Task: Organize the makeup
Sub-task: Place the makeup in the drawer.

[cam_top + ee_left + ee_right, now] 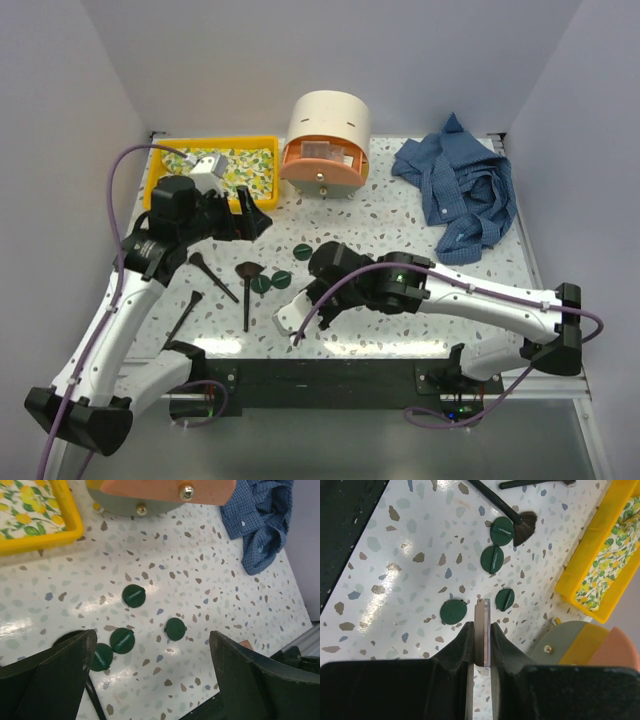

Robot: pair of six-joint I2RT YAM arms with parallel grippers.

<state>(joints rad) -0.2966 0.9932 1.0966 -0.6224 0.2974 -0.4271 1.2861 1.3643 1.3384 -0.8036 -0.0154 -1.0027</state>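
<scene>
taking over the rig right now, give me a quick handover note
Left gripper: open, empty, above the green discs, not far from the yellow tray.
Right gripper: shut on a palette, held edge-on above the table.
Four green discs and three brushes lie loose on the table between the arms.
Done: one palette in hand.
Left: place it, then sort the discs and brushes.

White speckled terrazzo counter point(400, 215), yellow tray point(271, 170) at its back left corner, round cream-and-orange box point(327, 130) beside it, crumpled blue cloth point(462, 190) back right, four dark green discs point(133, 595) mid-counter, fan-headed brush point(247, 295) and two thin brushes point(213, 277) lying left of them
</scene>
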